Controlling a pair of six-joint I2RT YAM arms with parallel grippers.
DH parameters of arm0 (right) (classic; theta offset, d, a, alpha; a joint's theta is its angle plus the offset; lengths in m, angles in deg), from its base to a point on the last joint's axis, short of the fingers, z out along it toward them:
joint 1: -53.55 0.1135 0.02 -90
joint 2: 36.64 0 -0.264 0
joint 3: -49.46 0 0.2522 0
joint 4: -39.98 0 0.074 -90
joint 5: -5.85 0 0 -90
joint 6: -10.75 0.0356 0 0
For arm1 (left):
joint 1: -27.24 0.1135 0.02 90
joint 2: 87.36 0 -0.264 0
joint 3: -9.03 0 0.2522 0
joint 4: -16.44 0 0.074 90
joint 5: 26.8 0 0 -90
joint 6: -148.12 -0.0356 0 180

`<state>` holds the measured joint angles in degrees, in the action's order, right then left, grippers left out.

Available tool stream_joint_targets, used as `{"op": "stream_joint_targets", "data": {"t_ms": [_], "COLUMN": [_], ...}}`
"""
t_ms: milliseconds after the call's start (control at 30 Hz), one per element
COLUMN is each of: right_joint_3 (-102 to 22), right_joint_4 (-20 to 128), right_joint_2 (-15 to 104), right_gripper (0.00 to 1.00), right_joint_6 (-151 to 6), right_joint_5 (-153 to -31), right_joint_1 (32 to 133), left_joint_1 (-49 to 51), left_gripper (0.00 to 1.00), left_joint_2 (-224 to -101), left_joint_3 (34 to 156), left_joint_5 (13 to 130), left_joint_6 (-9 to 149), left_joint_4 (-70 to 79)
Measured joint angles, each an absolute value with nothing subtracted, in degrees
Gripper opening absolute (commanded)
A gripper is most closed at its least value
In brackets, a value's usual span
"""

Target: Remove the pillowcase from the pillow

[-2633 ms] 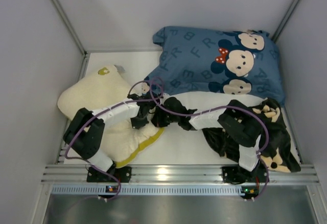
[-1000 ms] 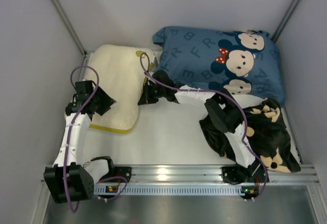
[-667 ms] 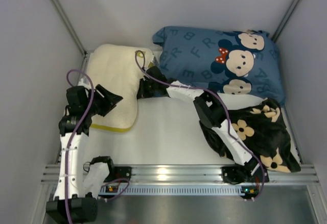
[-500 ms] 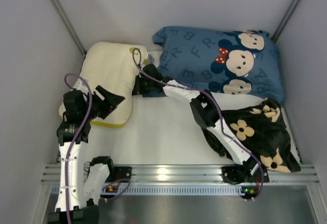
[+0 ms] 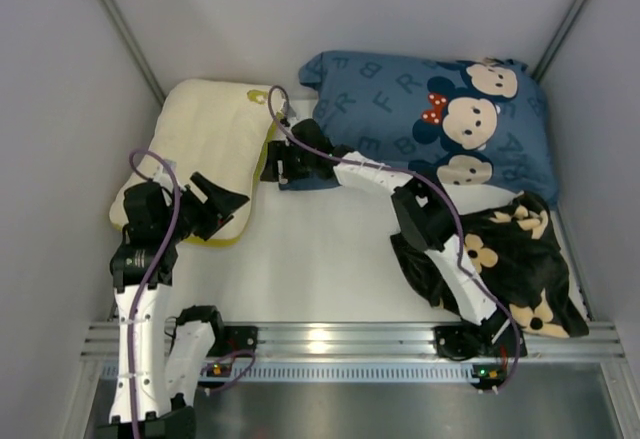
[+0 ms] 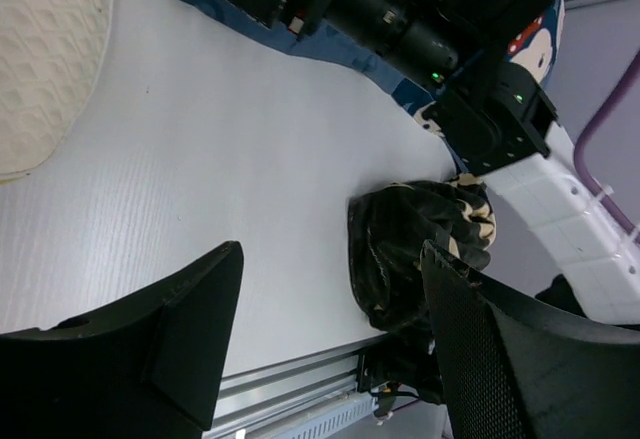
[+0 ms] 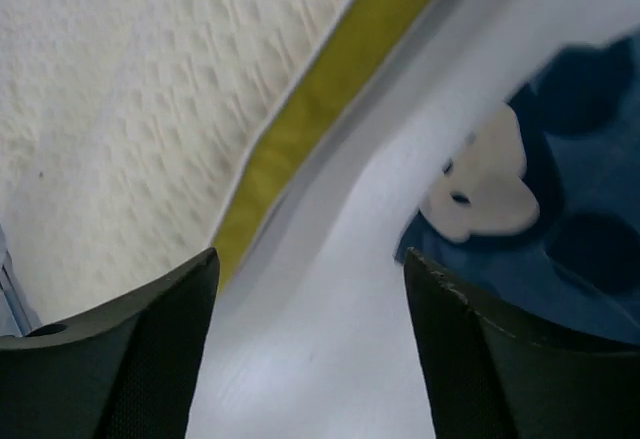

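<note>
Top view first. Shows the pillow [image 5: 205, 139] bare, just left of the blue pillow [image 5: 440, 119], and the pillowcase [image 5: 520, 269] heaped in front of the blue pillow's right end. Well apart, so probably the job is as good as done.

Could yet go wrong on the way back. Has the right gripper [image 5: 275, 164] sitting in the gap at the blue pillow's left corner, and the right arm [image 5: 440, 249] lying across the pillowcase's edge. Pulling home carelessly might drag that corner, or sweep the black cloth toward the near rail. Reaches long and low toward the corner, elbow bent in front of the blue pillow. Keeps the left gripper [image 5: 215, 204] folded back, well left of the blue pillow, over the pillow's near edge.

Left wrist next. Shows the fingers [image 6: 170, 359] spread wide with nothing between, aimed at bare table [image 6: 200, 209]. Catches the pillowcase [image 6: 420, 249] beyond, in front of the blue pillow, beside the right arm.

Right wrist last. Shows the fingers [image 7: 130, 359] apart and empty — straddling the strip of table between the pillow's yellow edge [image 7: 330, 99] and the blue pillow's corner [image 7: 560, 209], touching neither as far as can be told.
</note>
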<state>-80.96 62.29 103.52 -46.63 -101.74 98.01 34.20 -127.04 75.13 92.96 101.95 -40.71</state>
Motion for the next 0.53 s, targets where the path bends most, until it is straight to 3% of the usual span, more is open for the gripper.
{"op": "stream_joint_targets", "data": {"t_ms": [33,67,167,400,533], "right_joint_3": [-77.2,-72.8,-62.0,-40.2,-27.7], "right_joint_4": [62.4,62.9,65.6,67.1,68.9], "right_joint_2": [100.4,96.3,82.9,53.9,41.9], "right_gripper": [0.77,0.88,0.96,0.99,0.99], "right_joint_6": [-47.3,-48.1,-51.4,-55.7,-55.5], "right_joint_5": [-100.5,-98.5,-90.1,-73.7,-70.8], "right_joint_1": [97.9,97.6,96.8,96.7,96.7], "left_joint_1": [34.2,34.2,34.2,34.2,34.2], "left_gripper": [0.76,0.76,0.76,0.77,0.77], "left_joint_2": [-126.7,-126.3,-124.3,-119.1,-118.9], "left_joint_3": [75.1,75.0,73.5,68.8,67.1], "left_joint_5": [93.3,93.5,94.2,94.8,95.1], "left_joint_6": [102.1,102.2,103.1,105.3,105.6], "left_joint_4": [-40.8,-40.8,-40.8,-41.1,-41.2]}}
